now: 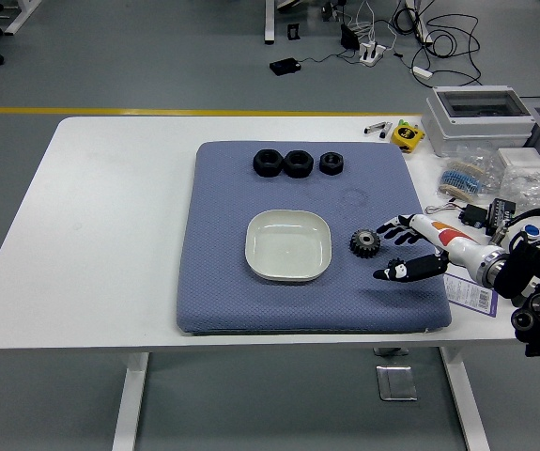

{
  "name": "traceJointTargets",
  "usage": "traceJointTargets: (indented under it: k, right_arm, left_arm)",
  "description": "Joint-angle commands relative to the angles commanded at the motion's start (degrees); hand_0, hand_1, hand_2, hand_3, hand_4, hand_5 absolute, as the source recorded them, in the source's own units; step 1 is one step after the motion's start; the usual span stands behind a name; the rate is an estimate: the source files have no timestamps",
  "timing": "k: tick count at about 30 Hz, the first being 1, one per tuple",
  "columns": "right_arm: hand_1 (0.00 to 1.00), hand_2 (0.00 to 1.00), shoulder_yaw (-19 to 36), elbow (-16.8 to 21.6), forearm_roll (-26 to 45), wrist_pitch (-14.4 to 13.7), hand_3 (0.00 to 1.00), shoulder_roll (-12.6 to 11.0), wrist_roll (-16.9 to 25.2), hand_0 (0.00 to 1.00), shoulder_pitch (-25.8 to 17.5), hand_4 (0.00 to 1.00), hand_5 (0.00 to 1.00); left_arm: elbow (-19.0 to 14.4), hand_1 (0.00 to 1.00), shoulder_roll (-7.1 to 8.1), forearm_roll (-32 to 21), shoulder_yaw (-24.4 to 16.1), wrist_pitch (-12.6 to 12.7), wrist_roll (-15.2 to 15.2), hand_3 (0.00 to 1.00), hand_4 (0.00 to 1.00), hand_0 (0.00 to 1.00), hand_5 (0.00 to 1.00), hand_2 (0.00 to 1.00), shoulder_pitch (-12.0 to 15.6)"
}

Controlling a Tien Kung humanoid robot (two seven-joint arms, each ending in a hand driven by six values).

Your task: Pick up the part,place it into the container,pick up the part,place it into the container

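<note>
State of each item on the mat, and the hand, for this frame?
Gear: on the mat, ungrasped.
Container: empty, upright.
Three black nuts: in a row, far side.
Right hand: open, fingers beside the gear.

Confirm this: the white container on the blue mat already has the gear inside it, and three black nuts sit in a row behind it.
Not quite. In the head view the white container on the blue mat is empty; the gear lies on the mat to its right, near the right hand. The three black nuts do sit behind it.
</note>
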Motion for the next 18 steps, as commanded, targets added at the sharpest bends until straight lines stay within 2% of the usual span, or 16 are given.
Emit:
traceJointTargets:
  k: [6,7,8,13,14,18]
  right_arm:
    - [0.679,0.726,-0.7,-0.6,-10.3,0.0,0.741,0.0,0.1,0.739,-0.1,0.998,0.351]
    - [0.679,0.726,-0.8,-0.6,-10.7,-0.1,0.741,0.0,0.1,0.739,-0.2,0.998,0.351]
    - [0.623,0.67,-0.9,-0.6,-10.6,-0.2,0.587,0.0,0.1,0.659,-0.3,0.998,0.334]
    - [0.623,0.67,-1.9,-1.0,-8.6,-1.7,0.587,0.2,0.0,0.659,-0.4,0.998,0.334]
    - [0.604,0.649,-2.1,-1.2,-7.9,-2.1,0.532,0.4,0.0,0.621,-0.4,0.982,0.372]
    - [0.604,0.649,-2.8,-1.6,-6.9,-4.0,0.532,0.7,-0.5,0.621,-0.2,0.982,0.372]
  left_arm:
    - [0.0,0.589,0.01,0.3,-0.2,0.1,0.1,0.64,0.632,0.553,0.607,0.733,0.0]
    - [0.0,0.589,0.02,0.2,-0.2,0.0,0.1,0.64,0.632,0.553,0.607,0.733,0.0]
    - [0.0,0.591,0.02,0.2,-0.1,0.0,0.1,0.64,0.633,0.553,0.609,0.733,0.0]
    - [0.0,0.591,0.01,0.6,-0.4,0.0,0.2,0.64,0.633,0.553,0.609,0.733,-0.1]
    - [0.0,0.59,0.0,0.5,-0.3,0.0,0.2,0.641,0.633,0.551,0.609,0.732,-0.1]
    - [0.0,0.59,-0.01,0.6,-0.4,0.1,0.2,0.641,0.633,0.551,0.609,0.732,-0.1]
